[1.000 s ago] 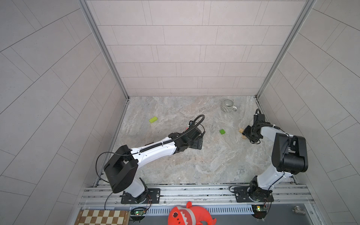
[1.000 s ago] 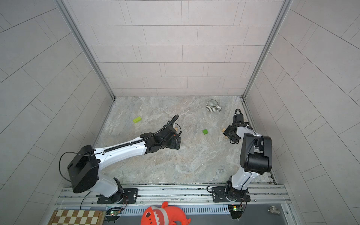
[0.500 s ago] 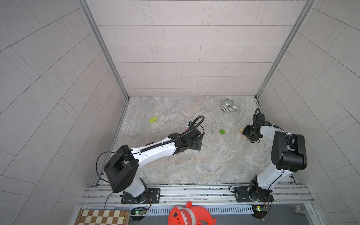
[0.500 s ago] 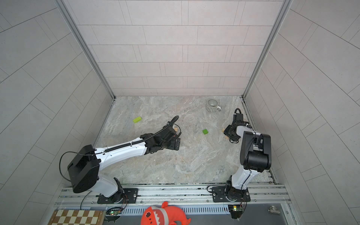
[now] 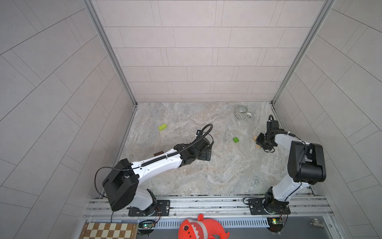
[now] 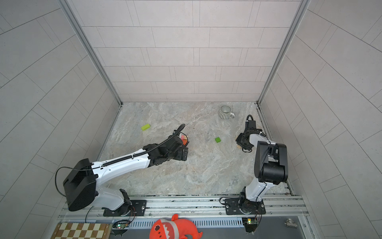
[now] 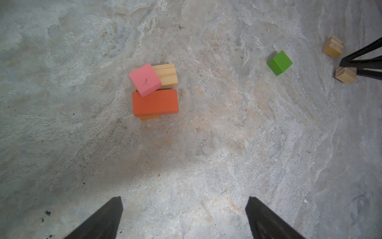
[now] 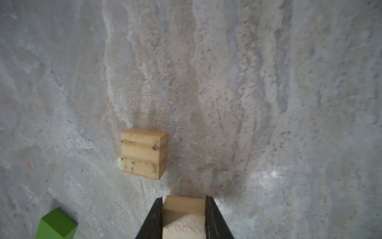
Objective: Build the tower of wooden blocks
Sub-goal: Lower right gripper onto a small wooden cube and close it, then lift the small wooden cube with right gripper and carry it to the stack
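The right gripper pinches a tan block while the left gripper hangs, jaws spread wide, near the pink-topped stack.

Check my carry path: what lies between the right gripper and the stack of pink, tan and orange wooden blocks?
Only the small green wooden cube on bare marble, seen in the left wrist view; the right gripper grips a tan wooden cube.

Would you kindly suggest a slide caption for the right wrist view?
Right gripper clasping a tan block, a plywood cube and green cube nearby on the marbled tabletop.
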You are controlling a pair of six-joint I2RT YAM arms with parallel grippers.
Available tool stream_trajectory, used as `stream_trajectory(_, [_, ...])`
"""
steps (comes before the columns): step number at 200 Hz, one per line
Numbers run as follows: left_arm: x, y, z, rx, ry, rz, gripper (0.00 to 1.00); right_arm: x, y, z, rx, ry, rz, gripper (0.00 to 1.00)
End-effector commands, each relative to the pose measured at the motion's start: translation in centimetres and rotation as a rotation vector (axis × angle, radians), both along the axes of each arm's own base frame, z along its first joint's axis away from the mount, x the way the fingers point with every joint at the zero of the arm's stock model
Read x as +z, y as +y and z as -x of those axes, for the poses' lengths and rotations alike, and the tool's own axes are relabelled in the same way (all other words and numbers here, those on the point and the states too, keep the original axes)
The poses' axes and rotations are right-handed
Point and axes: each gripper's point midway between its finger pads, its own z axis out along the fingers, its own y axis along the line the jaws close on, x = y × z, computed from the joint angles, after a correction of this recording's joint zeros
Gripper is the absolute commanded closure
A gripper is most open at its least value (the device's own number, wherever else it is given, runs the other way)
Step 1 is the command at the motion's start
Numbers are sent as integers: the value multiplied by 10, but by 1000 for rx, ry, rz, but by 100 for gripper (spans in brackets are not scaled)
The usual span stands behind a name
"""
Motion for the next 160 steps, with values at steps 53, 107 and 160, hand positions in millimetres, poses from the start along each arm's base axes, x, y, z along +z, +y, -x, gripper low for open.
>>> stream_trajectory(53, [0,60,20,129,-50,-33,0,64,94,-12,294,-76,59,74])
stream_trajectory(107, [-22,104,32,231,-8,14,0,86,181,-28,466,-120,26,74])
stream_trajectory(160, [-39,139,37,346,-24,5,0,82,256,-40,585,-126,-1,73])
